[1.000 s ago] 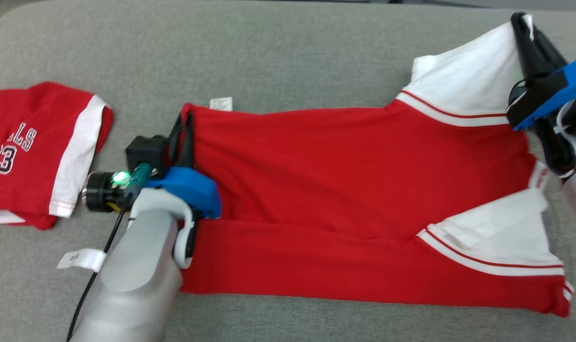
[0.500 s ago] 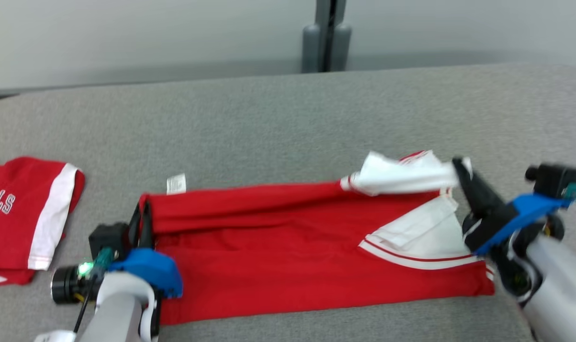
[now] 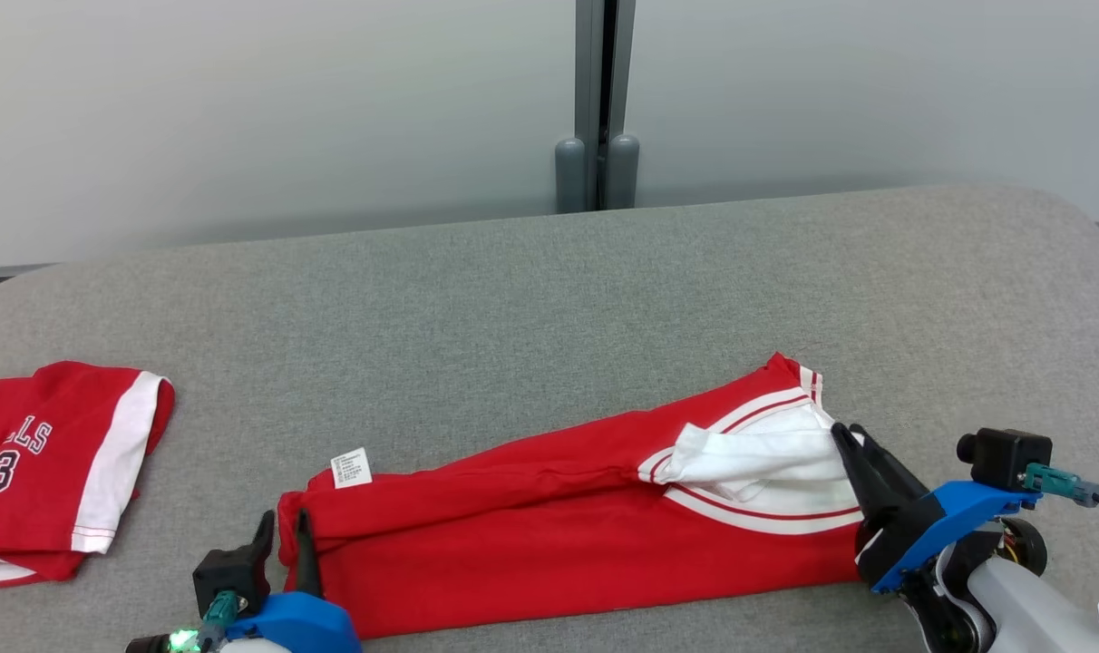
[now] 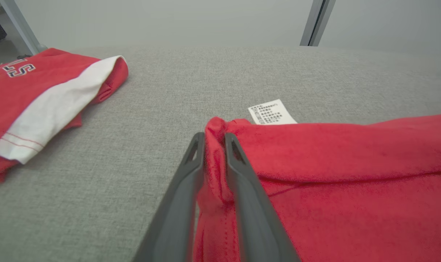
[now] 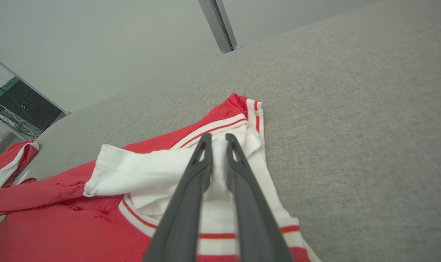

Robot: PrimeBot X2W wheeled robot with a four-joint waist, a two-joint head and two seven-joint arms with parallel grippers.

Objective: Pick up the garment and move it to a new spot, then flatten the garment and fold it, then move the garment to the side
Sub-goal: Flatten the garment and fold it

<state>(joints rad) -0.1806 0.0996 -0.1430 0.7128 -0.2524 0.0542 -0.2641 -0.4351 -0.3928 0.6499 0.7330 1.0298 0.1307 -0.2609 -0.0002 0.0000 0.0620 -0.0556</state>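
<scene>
The right gripper point(image 5: 218, 138) clamps the garment's point(image 3: 559, 544) soft white sleeve point(image 5: 151, 171); the left gripper point(image 4: 214, 137), barely parted, seemingly nips its red hem point(image 4: 215, 126).

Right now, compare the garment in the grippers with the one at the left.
The held garment stretches long; the left garment is a compact fold. The left gripper and right gripper pinch the held garment's ends; the left garment lies untouched. The left garment shows big lettering, the held garment none. Both are red with white trim.
</scene>
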